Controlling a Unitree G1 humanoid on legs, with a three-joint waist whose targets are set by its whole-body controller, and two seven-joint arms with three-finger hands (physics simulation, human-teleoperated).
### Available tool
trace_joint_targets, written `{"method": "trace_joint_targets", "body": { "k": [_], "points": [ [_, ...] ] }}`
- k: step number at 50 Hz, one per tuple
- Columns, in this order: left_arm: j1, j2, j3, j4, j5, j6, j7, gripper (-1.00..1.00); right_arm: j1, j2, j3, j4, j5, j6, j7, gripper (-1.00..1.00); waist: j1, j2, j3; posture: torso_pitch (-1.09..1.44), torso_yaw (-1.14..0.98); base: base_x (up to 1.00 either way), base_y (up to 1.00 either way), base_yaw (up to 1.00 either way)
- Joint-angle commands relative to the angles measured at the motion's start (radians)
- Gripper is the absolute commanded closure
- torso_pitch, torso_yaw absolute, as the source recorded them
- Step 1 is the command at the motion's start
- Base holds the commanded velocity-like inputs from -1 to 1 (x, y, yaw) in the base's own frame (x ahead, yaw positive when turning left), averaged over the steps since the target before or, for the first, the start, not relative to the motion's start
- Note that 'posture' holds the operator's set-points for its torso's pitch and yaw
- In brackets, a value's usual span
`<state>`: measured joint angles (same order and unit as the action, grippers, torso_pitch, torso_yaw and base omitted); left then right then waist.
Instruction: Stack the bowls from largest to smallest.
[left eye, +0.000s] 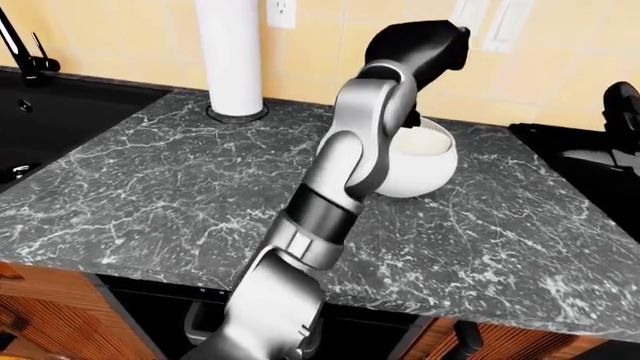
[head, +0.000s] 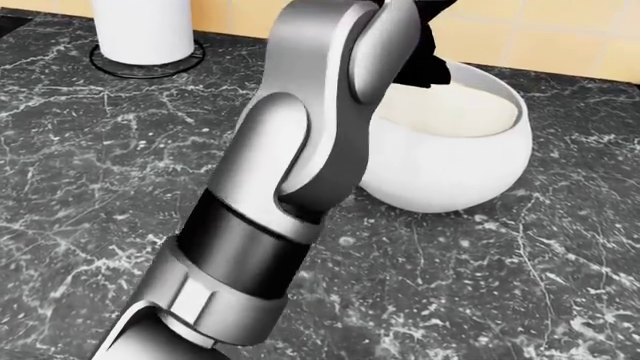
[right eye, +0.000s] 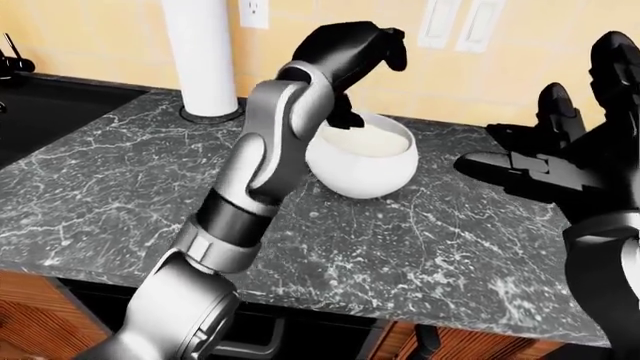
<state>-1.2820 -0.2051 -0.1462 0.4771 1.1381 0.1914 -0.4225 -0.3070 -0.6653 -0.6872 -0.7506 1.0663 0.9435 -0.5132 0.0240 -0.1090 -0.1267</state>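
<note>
A large white bowl (right eye: 365, 169) stands upright on the dark marble counter (right eye: 120, 180); it also shows in the head view (head: 450, 165). Its inside looks cream; I cannot tell whether a smaller bowl sits in it. My left hand (right eye: 372, 86) hangs just above the bowl's left rim with fingers loosely curled and apart, holding nothing; one finger (right eye: 345, 114) points down at the rim. My left arm hides the bowl's left side. My right hand (right eye: 545, 142) is open with spread fingers, in the air to the right of the bowl.
A white paper-towel roll (left eye: 230, 56) stands on the counter at the upper left. A black sink (left eye: 50, 120) with a faucet (left eye: 25, 52) lies at the far left. A black stove surface (left eye: 570, 150) adjoins the counter at the right. The counter edge (left eye: 450, 315) runs along the bottom.
</note>
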Motion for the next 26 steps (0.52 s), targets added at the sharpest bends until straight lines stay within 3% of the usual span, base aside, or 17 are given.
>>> {"method": "trace_joint_targets", "body": {
  "k": [1,6,10,13,18,26],
  "points": [
    [-0.016,0.019,0.016,-0.068,-0.003,0.0,-0.031,-0.22,-0.019,-0.035,-0.03,-0.011,0.03,-0.021,-0.02,-1.0,0.0,-0.009,-0.012,-0.23,0.0,0.0,0.0,0.0],
    [0.052,0.07,0.037,-0.3,-0.024,0.014,-0.162,-0.23,-0.015,-0.11,-0.077,-0.008,0.12,-0.013,-0.058,-1.0,0.003,-0.004,-0.004,-0.23,0.0,0.0,0.0,0.0],
    [0.127,0.155,0.082,-0.466,-0.076,0.021,-0.239,-0.22,-0.001,-0.158,-0.103,-0.007,0.168,-0.017,-0.078,-1.0,0.002,0.001,0.007,-0.23,0.0,0.0,0.0,0.0],
    [0.159,0.217,0.107,-0.506,-0.121,0.028,-0.237,-0.23,0.009,-0.194,-0.126,-0.011,0.212,-0.015,-0.098,-1.0,0.002,0.006,0.01,-0.23,0.0,0.0,0.0,0.0],
    [0.206,0.309,0.154,-0.556,-0.196,0.051,-0.21,-0.24,0.068,-0.209,-0.192,-0.005,0.19,-0.015,-0.025,-1.0,0.004,0.011,0.01,-0.23,0.0,0.0,0.0,0.0],
    [0.327,0.449,0.21,-0.537,-0.281,0.004,-0.12,-0.25,0.168,-0.214,-0.377,-0.015,0.196,0.028,0.087,-1.0,0.006,0.017,0.012,-0.23,0.0,0.0,0.0,0.0]
  ]
}}
